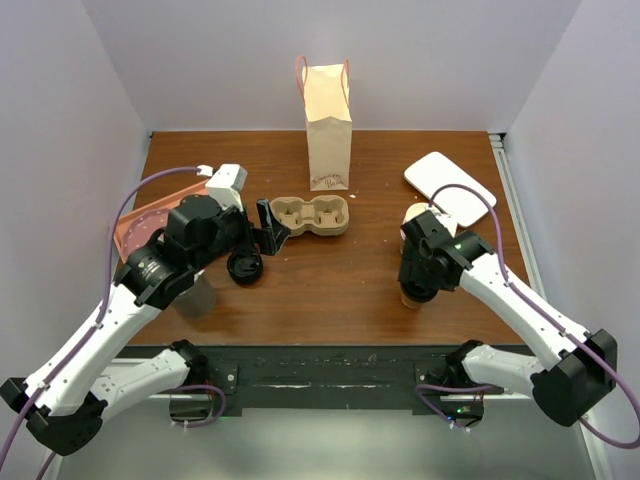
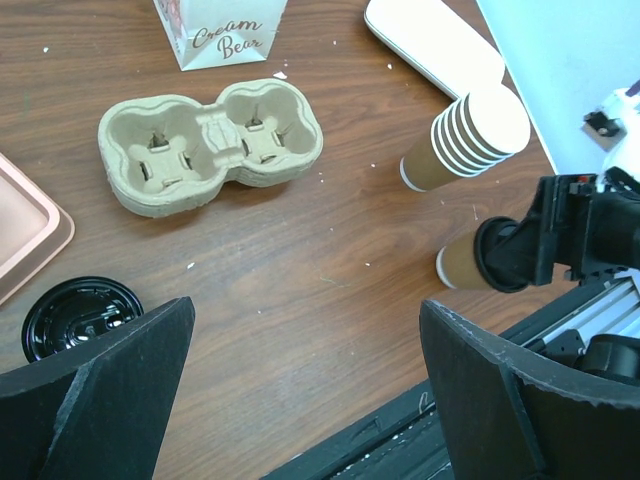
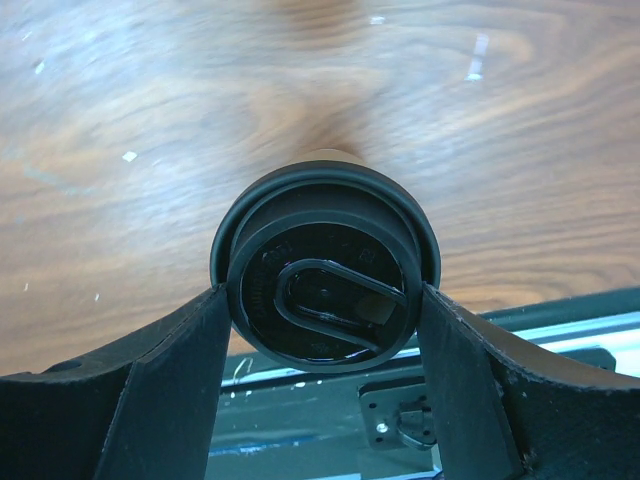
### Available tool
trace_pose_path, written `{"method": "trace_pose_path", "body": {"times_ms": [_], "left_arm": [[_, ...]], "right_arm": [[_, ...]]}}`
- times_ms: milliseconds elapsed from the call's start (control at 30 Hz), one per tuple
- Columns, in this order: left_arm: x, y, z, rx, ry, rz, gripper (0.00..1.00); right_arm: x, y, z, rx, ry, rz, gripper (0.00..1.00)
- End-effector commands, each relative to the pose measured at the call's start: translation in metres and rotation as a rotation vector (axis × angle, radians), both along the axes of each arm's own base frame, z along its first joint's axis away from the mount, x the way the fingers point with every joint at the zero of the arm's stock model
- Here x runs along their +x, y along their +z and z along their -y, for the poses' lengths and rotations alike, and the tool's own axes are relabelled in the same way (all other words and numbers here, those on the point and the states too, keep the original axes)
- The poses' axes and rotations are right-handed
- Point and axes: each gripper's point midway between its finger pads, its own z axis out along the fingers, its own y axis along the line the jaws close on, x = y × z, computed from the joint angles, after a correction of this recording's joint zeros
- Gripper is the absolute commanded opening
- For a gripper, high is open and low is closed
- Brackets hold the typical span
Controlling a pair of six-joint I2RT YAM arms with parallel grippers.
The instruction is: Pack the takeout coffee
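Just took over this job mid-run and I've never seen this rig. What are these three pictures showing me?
Two robot arms are bolted at the near table edge. The top picture looks down from above and behind them; the other two come from cameras on each wrist. On the table: a paper bag, a pulp cup carrier, a stack of lidless cups, a loose black lid, a pink tray, a white tray. The right gripper grips the takeout coffee by its lid. The left gripper is open and empty.
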Motion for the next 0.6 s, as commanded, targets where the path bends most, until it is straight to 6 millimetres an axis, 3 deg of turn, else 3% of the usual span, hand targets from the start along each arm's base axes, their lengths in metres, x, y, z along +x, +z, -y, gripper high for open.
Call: {"method": "trace_pose_path", "body": {"times_ms": [0, 167, 300, 400, 567], "left_arm": [[0.004, 0.018, 0.001, 0.000, -0.015, 0.053, 1.00], [0.005, 0.017, 0.000, 0.012, -0.011, 0.052, 1.00], [0.005, 0.018, -0.003, 0.020, 0.000, 0.050, 1.00], [0.005, 0.021, -0.006, 0.033, 0.010, 0.055, 1.00], [0.003, 0.034, -0.011, 0.021, 0.023, 0.078, 1.00]], "right_arm": [[0.002, -0.006, 0.025, -0.045, -0.134, 0.027, 0.71], [0.004, -0.021, 0.040, -0.072, -0.189, 0.013, 0.74], [0.006, -0.024, 0.043, -0.080, -0.213, 0.018, 0.90], [0.010, -0.012, 0.043, -0.075, -0.210, 0.043, 0.95], [0.018, 0.039, 0.034, -0.031, -0.172, 0.081, 0.95]]}}
